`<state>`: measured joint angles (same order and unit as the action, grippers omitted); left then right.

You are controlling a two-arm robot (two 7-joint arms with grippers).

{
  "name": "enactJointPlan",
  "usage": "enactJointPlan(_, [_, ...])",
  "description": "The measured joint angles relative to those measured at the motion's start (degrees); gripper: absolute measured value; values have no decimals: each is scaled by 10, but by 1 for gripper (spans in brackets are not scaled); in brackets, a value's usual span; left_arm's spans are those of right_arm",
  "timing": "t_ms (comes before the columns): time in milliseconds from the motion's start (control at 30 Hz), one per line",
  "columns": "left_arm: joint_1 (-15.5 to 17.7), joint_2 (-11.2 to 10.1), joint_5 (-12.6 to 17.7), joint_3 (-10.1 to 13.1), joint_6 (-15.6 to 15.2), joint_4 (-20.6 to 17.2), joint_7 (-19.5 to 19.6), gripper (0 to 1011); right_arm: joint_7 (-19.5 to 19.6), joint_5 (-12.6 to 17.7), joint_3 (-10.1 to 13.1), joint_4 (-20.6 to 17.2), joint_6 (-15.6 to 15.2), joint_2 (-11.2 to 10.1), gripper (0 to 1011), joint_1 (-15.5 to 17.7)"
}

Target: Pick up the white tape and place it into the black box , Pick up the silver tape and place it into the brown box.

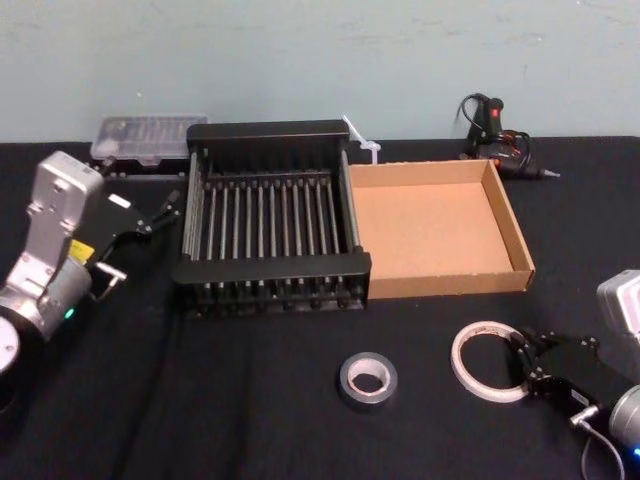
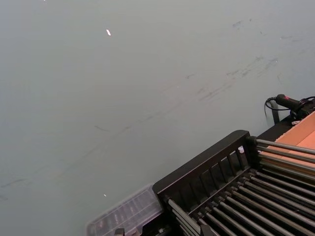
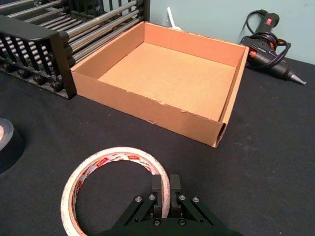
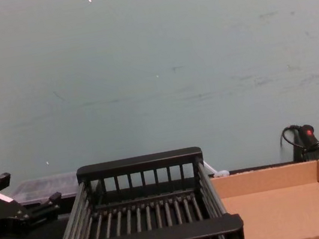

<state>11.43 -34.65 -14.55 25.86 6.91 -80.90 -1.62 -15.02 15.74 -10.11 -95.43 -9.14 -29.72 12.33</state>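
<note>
right gripper [image 3: 166, 189] is down at the table's near right, its black fingers pinched across the wall of the flat white tape roll [image 3: 114, 189] with red print round its inner ring, one finger inside the ring, one outside. in the head view that gripper [image 1: 522, 362] bites the roll [image 1: 487, 361] at its three o'clock edge, and the roll lies flat on the black tablecloth [image 1: 250, 410]. at about nine o'clock from it, well apart, sits the dull grey-silver duct tape roll [image 1: 367, 380] with a pale core, lying flat too. at twelve o'clock from the white roll is the shallow tan cardboard tray [image 1: 437, 228], low walls, bare floor. touching the tray's nine o'clock side stands the black slatted crate [image 1: 268, 231] with broad flat rims. left gripper [image 1: 160, 212] hangs just beside the crate's nine o'clock wall, fingers parted. a clear plastic case [image 1: 147, 136] sits at the crate's eleven o'clock, and a black glue gun [image 1: 498, 140] with a cord lies beyond the tray's far right corner.
</note>
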Motion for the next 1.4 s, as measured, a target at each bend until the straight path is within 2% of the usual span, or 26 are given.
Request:
enactJointPlan(133, [0,0,0,0,0,0,0,1001,-9,-4,5,0,5,3,99,2])
enactJointPlan(400, [0,0,0,0,0,0,0,1001,-28,-8,19,-13,42,6,99,14])
enactJointPlan(800, [0,0,0,0,0,0,0,1001,-44,10,42,-41,90,13,99,40])
enactJointPlan(1167, [0,0,0,0,0,0,0,1001,-47,34,62,-48,113,23,99,47])
enactJointPlan(1400, [0,0,0,0,0,0,0,1001,-38,34,66,-45,114,30,99,34])
